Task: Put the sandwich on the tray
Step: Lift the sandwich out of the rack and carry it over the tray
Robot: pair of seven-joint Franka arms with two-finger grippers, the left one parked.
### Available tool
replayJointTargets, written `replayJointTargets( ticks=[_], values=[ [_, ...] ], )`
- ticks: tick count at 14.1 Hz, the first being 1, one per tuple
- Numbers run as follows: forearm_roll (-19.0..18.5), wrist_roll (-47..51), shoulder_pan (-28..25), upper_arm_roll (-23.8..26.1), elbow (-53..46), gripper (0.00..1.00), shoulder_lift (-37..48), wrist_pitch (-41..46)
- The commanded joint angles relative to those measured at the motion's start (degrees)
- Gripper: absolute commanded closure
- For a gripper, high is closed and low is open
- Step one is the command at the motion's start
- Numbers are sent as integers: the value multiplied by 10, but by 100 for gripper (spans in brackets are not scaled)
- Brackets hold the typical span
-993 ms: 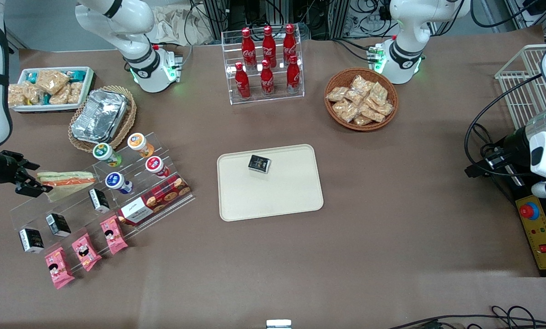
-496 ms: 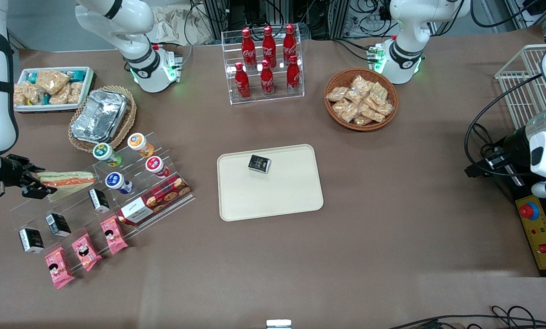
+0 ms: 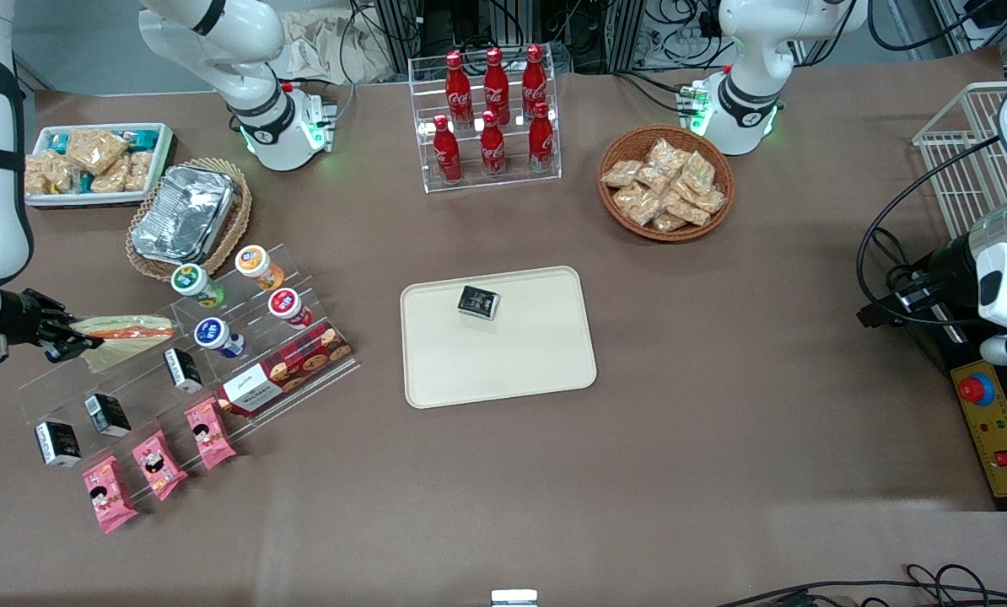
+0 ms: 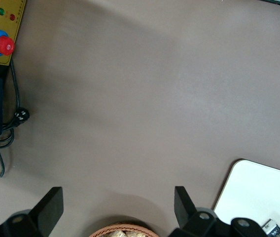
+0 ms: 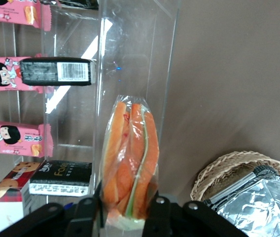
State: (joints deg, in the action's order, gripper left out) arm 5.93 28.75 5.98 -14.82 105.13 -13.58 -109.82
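While my working arm reaches in low from its own end of the brown surface (image 3: 723, 472), I see its black two-finger hand (image 3: 78, 337) closed in on one end of the triangular wedge sandwich in clear plastic wrap (image 3: 124, 333). On the wrist camera the hand (image 5: 125, 210) has a finger (image 5: 88, 212) on each side of the sandwich (image 5: 130, 168), pressed against the wrap, so I read it as gripping the wedge by its narrow end. Orange-red filling and a thin green line show between the pale bread slices. The sandwich lies on an upper step of the clear acrylic stepped rack (image 3: 191, 354), level with the small round-lidded cups (image 3: 217, 312).

Lower steps of the rack, nearer the front camera, carry small black boxes (image 3: 103, 413) and pink snack packets (image 3: 158, 459), with a red-and-white biscuit box (image 3: 280, 367) beside them. A crinkled foil container in a wicker basket (image 3: 185, 215) sits farther from the front camera than the rack.

Near the middle of the surface, well apart from the hand, lies the large flat cream-beige rectangular plastic tray (image 3: 503, 371), with one small black packet (image 3: 478, 301) on it. I see the sandwich not yet on that tray.
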Motion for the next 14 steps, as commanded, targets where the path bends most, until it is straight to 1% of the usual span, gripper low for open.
replayJointTargets(
  ticks=[1, 2, 3, 6, 9, 10, 14],
  values=[
    [11, -21, -4, 1, -30, 87, 8, 15],
    [12, -31, -4, 1, -50, 94, 7, 39],
    [11, -45, -3, 1, -75, 97, 2, 55],
    [6, -75, -4, 1, -114, 97, 1, 87],
    [8, -103, -5, 3, -152, 97, 2, 112],
    [9, -126, -7, 5, -160, 97, 3, 119],
    [6, -256, -14, 56, -188, 100, 9, 122]
  ],
)
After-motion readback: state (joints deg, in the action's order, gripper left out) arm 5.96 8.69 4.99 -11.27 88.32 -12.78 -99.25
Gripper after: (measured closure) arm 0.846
